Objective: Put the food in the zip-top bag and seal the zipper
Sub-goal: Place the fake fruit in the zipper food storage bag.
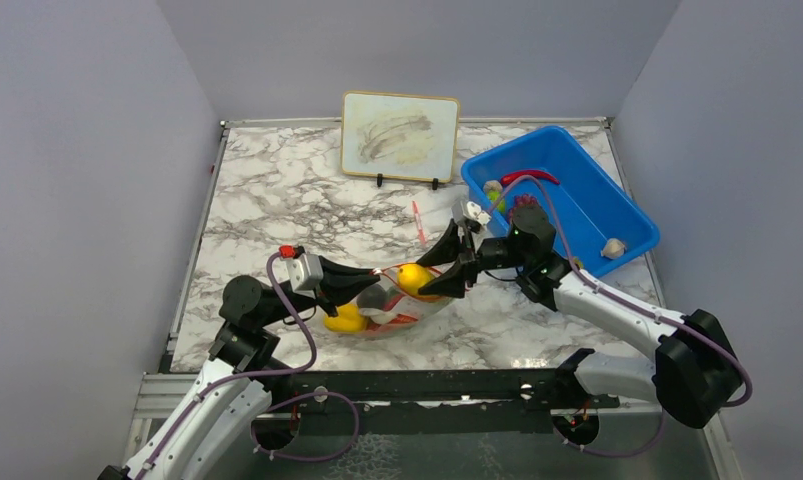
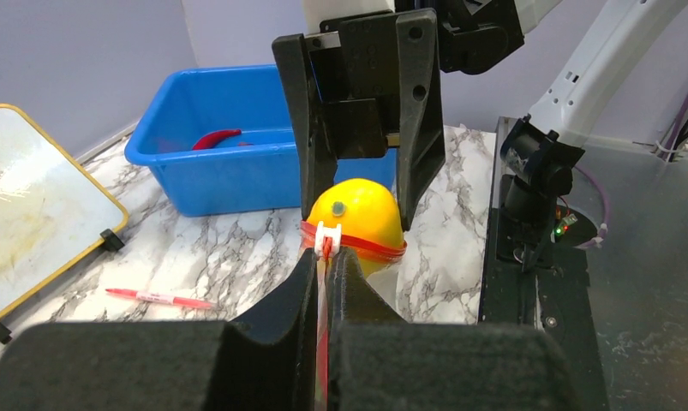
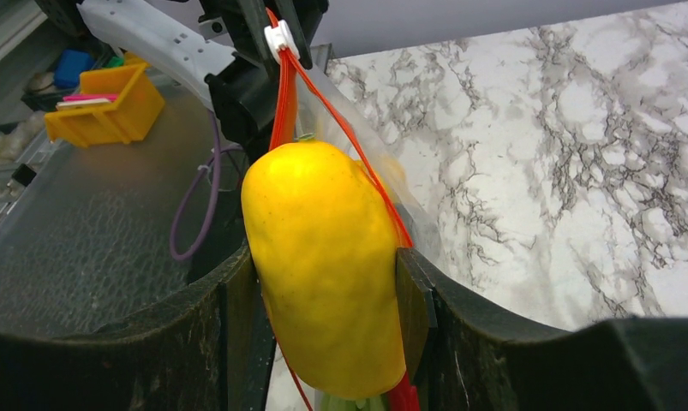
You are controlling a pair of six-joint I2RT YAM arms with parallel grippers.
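Marble table (image 1: 267,190) fills the overhead view; the left wrist view shows best the left gripper (image 2: 326,257) pinching the red-orange zipper (image 2: 366,247); right gripper (image 3: 325,270) clasps the glossy, dimpled yellow pepper (image 3: 314,214).

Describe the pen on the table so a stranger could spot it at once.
Find the framed board propped at the back of the marble table. In front of its base lies the pen, flat on the marble. It is a thin, straight red-and-white stick, unlike the curved red chili in the blue bin.
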